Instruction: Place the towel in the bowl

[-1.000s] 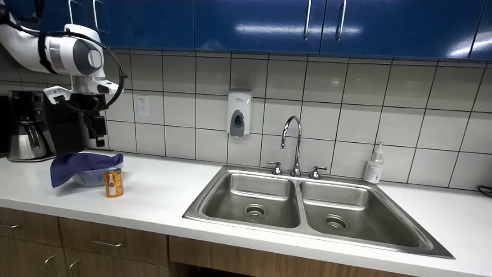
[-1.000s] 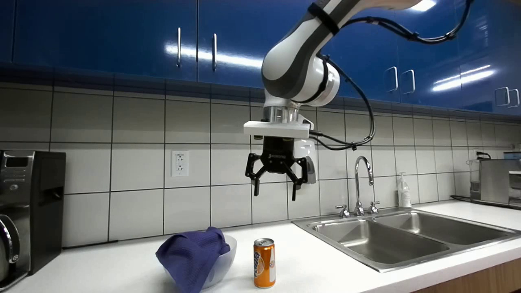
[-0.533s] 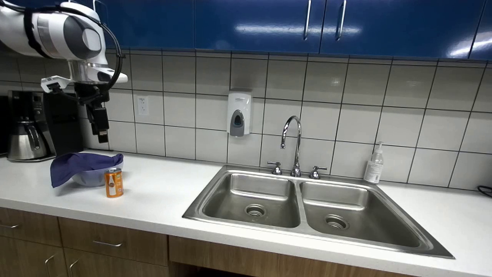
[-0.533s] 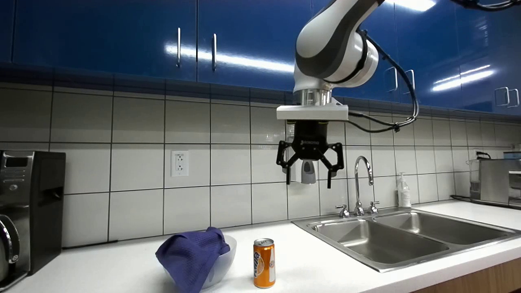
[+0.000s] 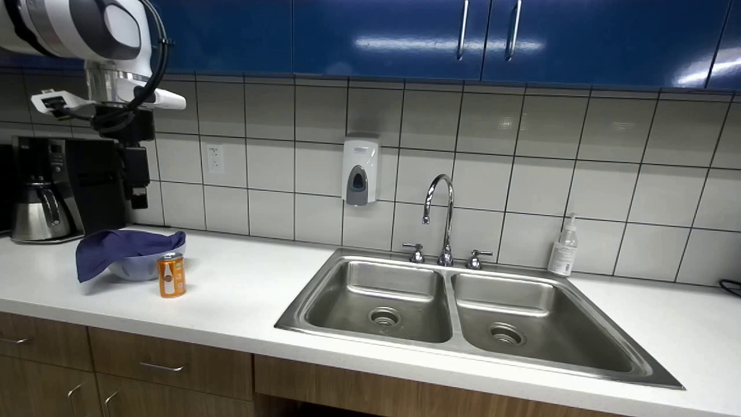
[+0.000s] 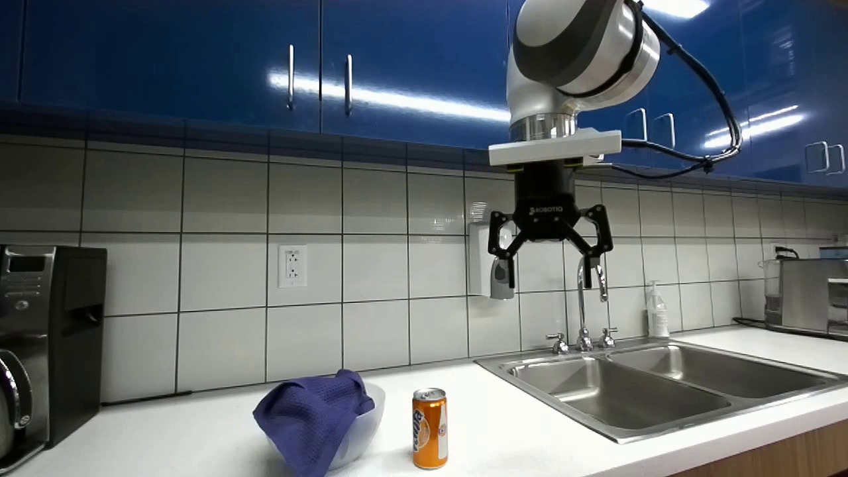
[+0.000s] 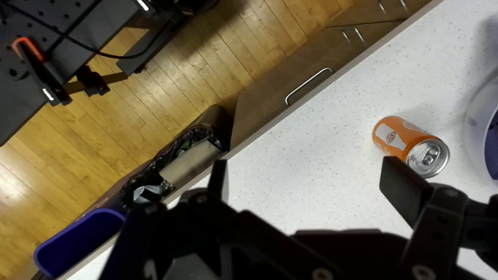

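Observation:
The purple towel [image 5: 124, 243] lies over and partly inside the pale bowl, with one end hanging outside over the rim, and it looks the same in an exterior view [image 6: 318, 414]. The bowl [image 5: 145, 267] stands on the counter and shows in both exterior views [image 6: 364, 427]. In the wrist view only the bowl's side [image 7: 475, 128] and a bit of towel [image 7: 493, 151] show at the right edge. My gripper [image 6: 550, 273] is open and empty, high above the counter and well away from the bowl. Its spread fingers also show in the wrist view [image 7: 307, 171].
An orange can [image 6: 430, 429] stands beside the bowl. A double sink [image 5: 460, 347] with a faucet [image 5: 448, 220] lies further along the counter. A coffee maker [image 5: 40, 214] stands behind the bowl. Blue cabinets [image 6: 411, 40] hang above. A soap dispenser [image 5: 360, 171] is on the wall.
My open gripper has moved up and away from the bowl, toward the sink side in an exterior view. The towel, bowl and can have not moved.

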